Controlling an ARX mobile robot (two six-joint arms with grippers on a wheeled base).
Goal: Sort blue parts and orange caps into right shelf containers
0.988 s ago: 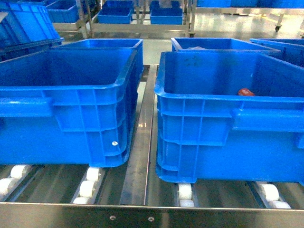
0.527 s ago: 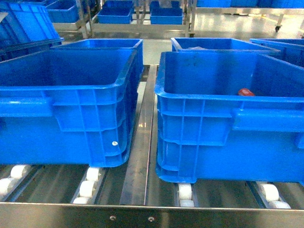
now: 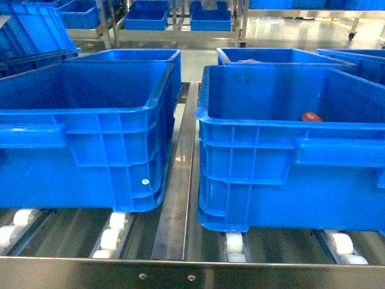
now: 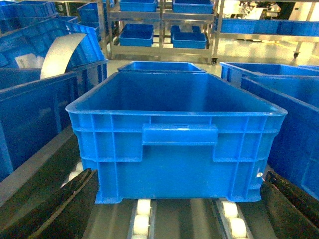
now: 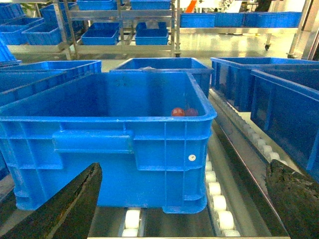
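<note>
Left jaws: the left gripper (image 4: 169, 209) shows two dark fingers at the lower corners of its wrist view, spread wide apart with nothing between them, facing the left crate (image 4: 177, 134).
Right jaws: the right gripper (image 5: 184, 199) is likewise spread apart and empty, in front of the right crate (image 5: 109, 134).
Orange caps: two reddish-orange rounded things (image 5: 178, 112) lie inside the right crate against its far right wall; in the head view one peeks over the rim (image 3: 311, 117). Too small to read any print.
Blue parts: none visible in any view.
Risk, empty hands: with nothing held and no loose parts in front of the crates, a reach forward would probably only knock a crate wall.
Risk, rolling: the crates sit on white rollers (image 3: 112, 238), so a push from the fingers could slide a crate back along the lane.
Risk, colour: blue parts in a blue crate would be hard to pick out.
Surface: a steel roller shelf (image 3: 180, 180) with a centre rail between the two crates.
Room: a pale glossy floor and metal racks (image 4: 162, 25) holding more blue crates behind.
</note>
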